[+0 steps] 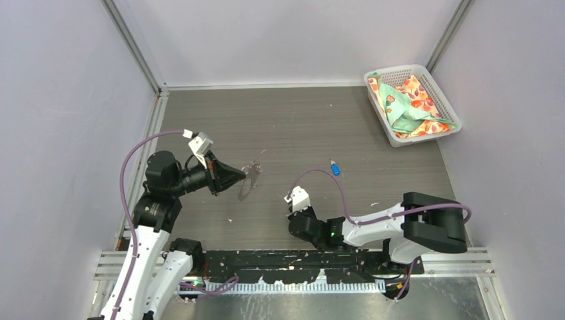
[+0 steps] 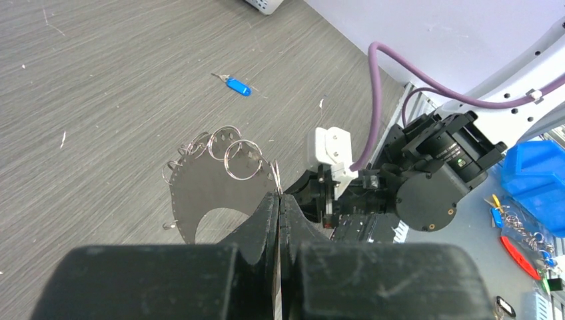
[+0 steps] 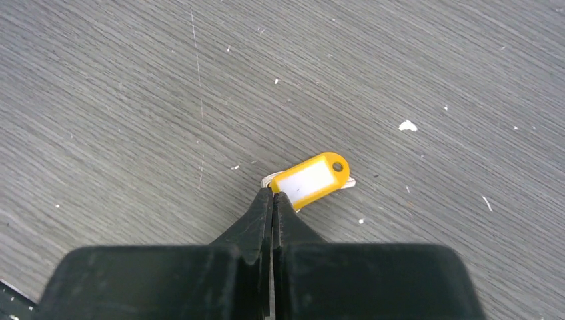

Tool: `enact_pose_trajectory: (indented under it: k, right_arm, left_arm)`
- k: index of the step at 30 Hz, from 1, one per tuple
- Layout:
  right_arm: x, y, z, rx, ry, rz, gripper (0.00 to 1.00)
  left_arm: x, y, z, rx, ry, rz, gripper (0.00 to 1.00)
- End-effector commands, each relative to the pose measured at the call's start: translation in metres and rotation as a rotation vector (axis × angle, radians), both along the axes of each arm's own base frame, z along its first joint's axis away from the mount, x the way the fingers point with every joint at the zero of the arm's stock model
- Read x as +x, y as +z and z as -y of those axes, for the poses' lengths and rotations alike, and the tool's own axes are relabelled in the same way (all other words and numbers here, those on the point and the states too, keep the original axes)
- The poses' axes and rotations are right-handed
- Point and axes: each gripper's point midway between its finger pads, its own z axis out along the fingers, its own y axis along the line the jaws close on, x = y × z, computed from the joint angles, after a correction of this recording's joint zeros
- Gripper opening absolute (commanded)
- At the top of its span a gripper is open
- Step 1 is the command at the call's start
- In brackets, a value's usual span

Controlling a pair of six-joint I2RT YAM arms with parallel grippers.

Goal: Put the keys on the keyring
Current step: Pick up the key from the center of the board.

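Note:
My left gripper (image 2: 278, 195) is shut on one thin wire ring of the keyring (image 2: 226, 150), a cluster of silver rings on a flat dark grey crescent piece, held above the table left of centre (image 1: 252, 168). My right gripper (image 3: 272, 192) is shut on the end of the yellow key (image 3: 310, 180), low over the wood near the front middle. Its fingers and the yellow key are hidden under its wrist in the top view. The blue key (image 1: 334, 168) lies alone on the table right of the keyring and also shows in the left wrist view (image 2: 238, 86).
A white basket (image 1: 440, 93) holding a patterned cloth (image 1: 406, 107) stands at the back right corner. Grey walls close the table on three sides. A blue bin (image 2: 536, 180) and loose tags sit beyond the table's near edge.

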Motion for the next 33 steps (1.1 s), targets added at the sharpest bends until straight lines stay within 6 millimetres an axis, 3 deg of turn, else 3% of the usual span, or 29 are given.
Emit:
enact_pose_trajectory:
  k: [1,10,12,15,17,21,26,33]
  right_arm:
    - [0.002,0.03,-0.003,0.117,0.02,0.057,0.01]
    - [-0.014,0.063,-0.002,0.197,0.18,0.059,0.01]
    - [-0.021,0.081,-0.003,0.203,0.246,0.068,0.01]
    - [-0.038,0.125,-0.001,0.233,0.436,0.142,0.01]
    - [-0.048,0.165,0.008,0.232,0.576,0.274,0.01]
    - [-0.062,0.213,0.024,0.146,0.778,0.431,0.01]
    - [-0.073,0.252,0.018,0.089,0.965,0.466,0.01]
    - [-0.07,0.301,0.003,0.066,1.134,0.529,0.01]
  left_arm:
    - [0.0,0.015,0.001,-0.024,-0.008,0.069,0.0]
    - [-0.008,0.015,0.004,-0.032,-0.06,0.076,0.0]
    - [-0.017,0.017,0.008,-0.038,-0.124,0.1,0.0]
    - [-0.038,0.023,0.016,-0.056,-0.273,0.142,0.0]
    - [-0.051,0.027,0.019,-0.069,-0.362,0.149,0.0]
    - [-0.073,0.033,0.021,-0.08,-0.515,0.191,0.0]
    - [-0.096,0.046,0.025,-0.089,-0.667,0.269,0.0]
    - [-0.114,0.062,0.026,-0.105,-0.808,0.339,0.0]
